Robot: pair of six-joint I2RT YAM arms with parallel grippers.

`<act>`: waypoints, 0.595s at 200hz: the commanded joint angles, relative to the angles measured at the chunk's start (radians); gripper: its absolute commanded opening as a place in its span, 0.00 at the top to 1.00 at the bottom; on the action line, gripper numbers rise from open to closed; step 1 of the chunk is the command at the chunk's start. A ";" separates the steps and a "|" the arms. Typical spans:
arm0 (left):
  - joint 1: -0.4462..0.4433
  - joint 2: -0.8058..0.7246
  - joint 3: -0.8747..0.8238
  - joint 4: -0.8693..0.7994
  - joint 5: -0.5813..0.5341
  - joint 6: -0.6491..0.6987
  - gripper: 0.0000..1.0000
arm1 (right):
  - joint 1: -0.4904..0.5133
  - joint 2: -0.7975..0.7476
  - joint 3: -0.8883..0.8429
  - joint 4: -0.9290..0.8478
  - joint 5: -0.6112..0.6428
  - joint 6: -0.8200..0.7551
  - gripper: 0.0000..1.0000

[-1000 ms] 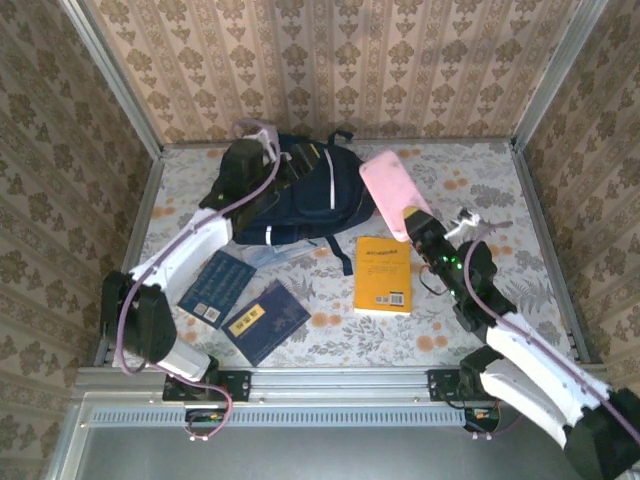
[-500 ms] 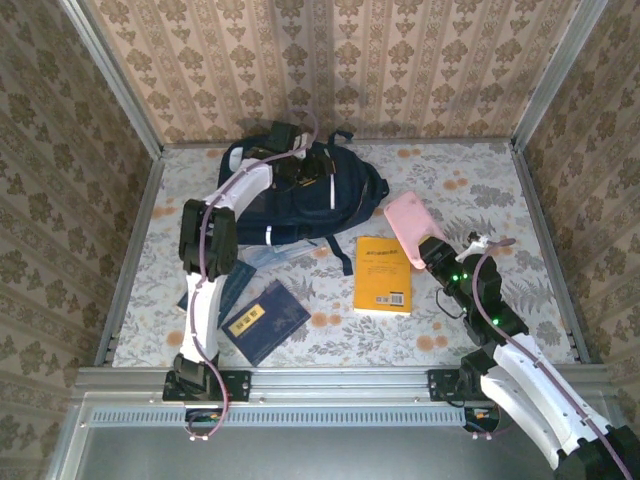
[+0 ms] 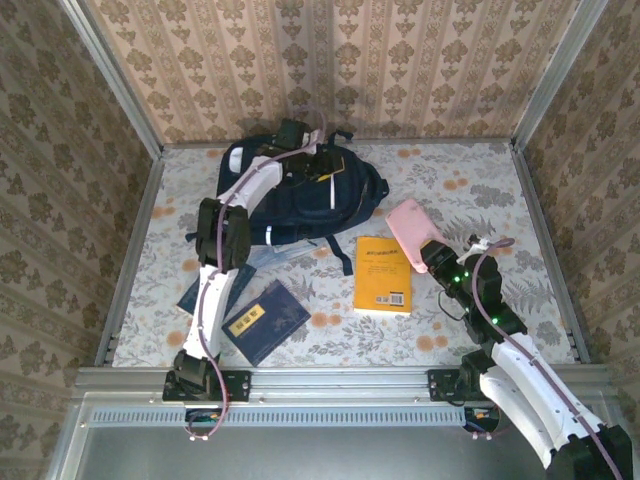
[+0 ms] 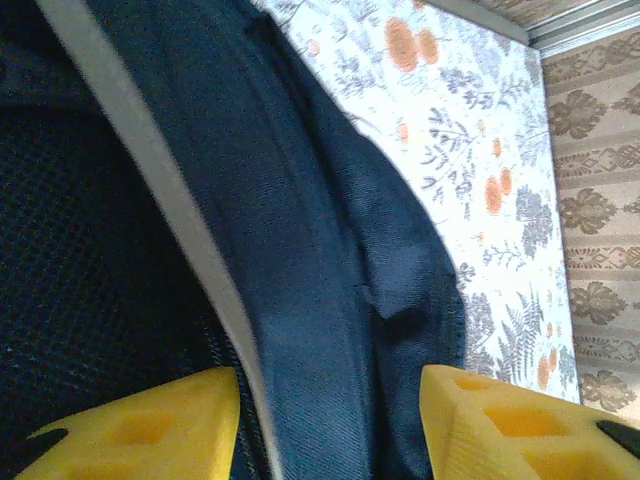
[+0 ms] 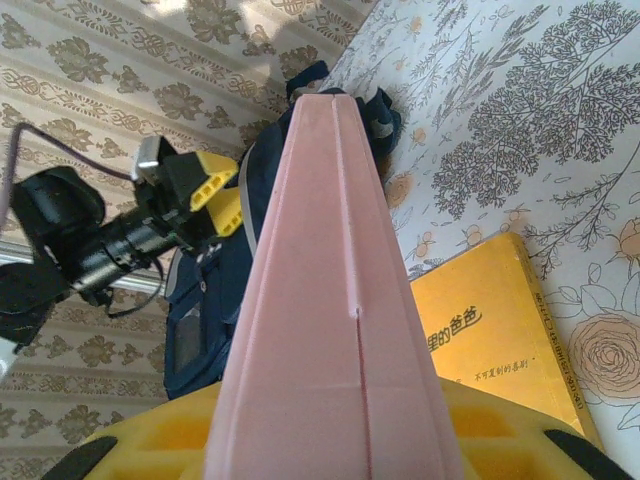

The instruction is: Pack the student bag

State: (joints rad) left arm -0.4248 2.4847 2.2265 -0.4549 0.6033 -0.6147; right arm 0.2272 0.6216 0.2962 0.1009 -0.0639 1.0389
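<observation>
Top external: left gripper [image 3: 320,168] is over the student bag [image 3: 300,208], fingers part-way apart astride the bag's white-striped edge. Cannot tell if it is pinched. Right gripper [image 3: 428,252], well apart from the bag, is clamped on a pink pencil case sticking out ahead of its fingers.

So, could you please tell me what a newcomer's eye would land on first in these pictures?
The navy student bag at the far side of the table stands out, the left hand poised at its top with fingers astride a fabric edge. Next comes the flat pink item gripped by the right hand, just right of the yellow book.
</observation>
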 commanded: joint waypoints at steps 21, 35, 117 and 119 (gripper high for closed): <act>-0.010 0.064 0.075 0.005 0.032 -0.049 0.57 | -0.035 -0.006 -0.010 0.054 -0.059 -0.002 0.87; -0.016 0.078 0.109 -0.023 0.011 -0.047 0.64 | -0.041 -0.006 -0.017 0.057 -0.066 0.002 0.87; -0.026 -0.019 0.262 -0.318 -0.110 0.181 1.00 | -0.051 -0.046 0.058 -0.047 -0.074 -0.102 0.88; -0.025 -0.025 0.265 -0.327 -0.110 0.192 1.00 | -0.051 -0.045 0.061 -0.050 -0.074 -0.106 0.88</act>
State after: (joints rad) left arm -0.4446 2.5771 2.4321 -0.6525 0.4984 -0.5598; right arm 0.1822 0.5999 0.2886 0.0769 -0.1181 1.0058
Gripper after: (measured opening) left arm 0.046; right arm 0.345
